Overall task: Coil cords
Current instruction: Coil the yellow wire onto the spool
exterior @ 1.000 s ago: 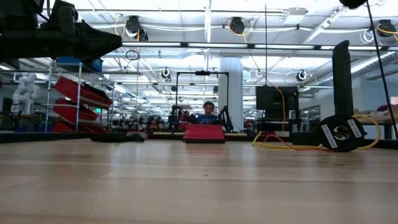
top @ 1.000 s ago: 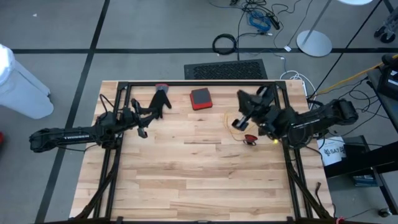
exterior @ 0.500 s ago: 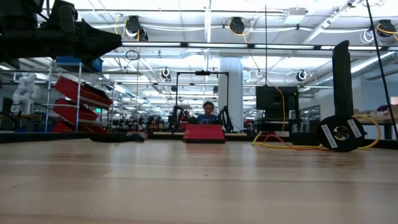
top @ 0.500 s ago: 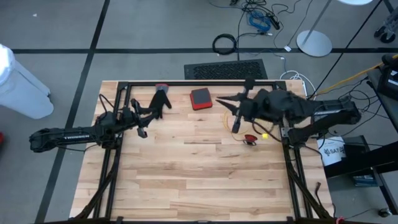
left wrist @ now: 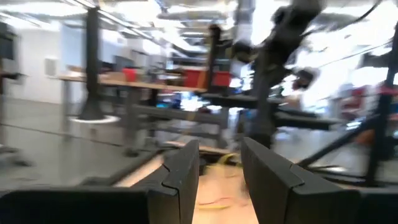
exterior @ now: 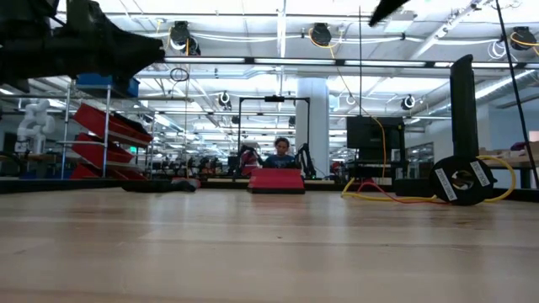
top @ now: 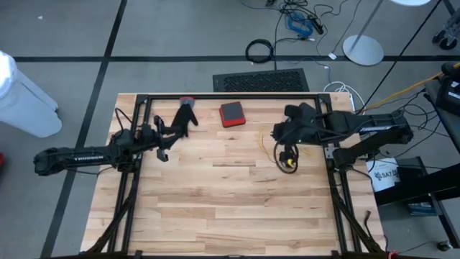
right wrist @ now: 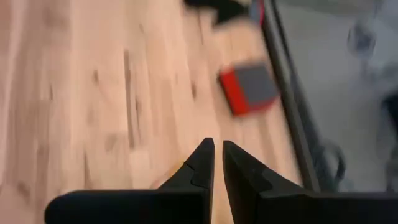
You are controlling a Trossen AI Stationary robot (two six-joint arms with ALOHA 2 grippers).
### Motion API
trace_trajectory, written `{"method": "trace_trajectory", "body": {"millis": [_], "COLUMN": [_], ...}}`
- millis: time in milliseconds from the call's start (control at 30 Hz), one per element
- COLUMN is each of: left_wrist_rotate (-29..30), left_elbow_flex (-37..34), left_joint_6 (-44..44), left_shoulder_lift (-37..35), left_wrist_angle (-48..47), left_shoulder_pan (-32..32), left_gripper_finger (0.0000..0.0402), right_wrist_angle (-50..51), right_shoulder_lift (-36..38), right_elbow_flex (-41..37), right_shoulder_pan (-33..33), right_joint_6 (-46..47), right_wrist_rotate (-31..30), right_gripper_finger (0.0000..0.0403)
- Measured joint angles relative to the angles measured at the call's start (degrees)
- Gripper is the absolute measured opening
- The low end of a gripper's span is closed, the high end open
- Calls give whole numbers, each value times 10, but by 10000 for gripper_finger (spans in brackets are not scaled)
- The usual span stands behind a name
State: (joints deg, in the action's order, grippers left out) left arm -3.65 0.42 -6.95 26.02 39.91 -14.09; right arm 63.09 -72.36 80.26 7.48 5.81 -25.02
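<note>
yellow cord [top: 277, 147] lies loose near table's [top: 215, 201] right edge, toward far side, small dark coiled piece [top: 289, 157] at its near end. right gripper [top: 276, 132] hovers high above cord, fingers [right wrist: 205, 163] nearly pressed together, pinching nothing visible. left gripper [top: 164, 142] waits near left edge beside black glove [top: 186, 117], fingers [left wrist: 183, 171] spread, empty. red box [top: 232, 114] sits at far edge. step judged: coiling barely begun; next move calls for opening right fingers, lowering onto cord.
</note>
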Motion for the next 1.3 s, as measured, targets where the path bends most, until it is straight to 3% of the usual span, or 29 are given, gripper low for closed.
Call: {"method": "trace_trajectory", "body": {"millis": [167, 333, 500, 700, 800, 1000, 1300], "left_wrist_rotate": [-11, -50, -67, -69, -70, -69, -67], "left_elbow_flex": [27, 78, 171, 300, 361, 456, 461], "left_joint_6": [-31, 39, 113, 138, 146, 183, 179], "left_shoulder_lift": [28, 81, 150, 260, 316, 420, 533], "left_wrist_angle": [50, 162, 167, 166, 107, -144, -298], "left_shoulder_pan": [32, 67, 89, 99, 96, 74, 50], "left_gripper_finger": [127, 127, 127, 127, 127, 127, 127], "right_wrist_angle": [-3, -135, -363, -767, -937, -1152, -1323], "right_shoulder_lift": [8, 8, 8, 7, 7, 7, 55], "right_elbow_flex": [-75, -209, -345, -462, -486, -487, -481], "right_shoulder_pan": [25, 47, 51, 50, 50, 50, 77], "right_joint_6": [70, 70, 49, -42, -113, -236, -396], "right_wrist_rotate": [1, 3, 8, 14, 14, 13, 13], "right_gripper_finger": [22, 22, 22, 22, 22, 22, 22]}}
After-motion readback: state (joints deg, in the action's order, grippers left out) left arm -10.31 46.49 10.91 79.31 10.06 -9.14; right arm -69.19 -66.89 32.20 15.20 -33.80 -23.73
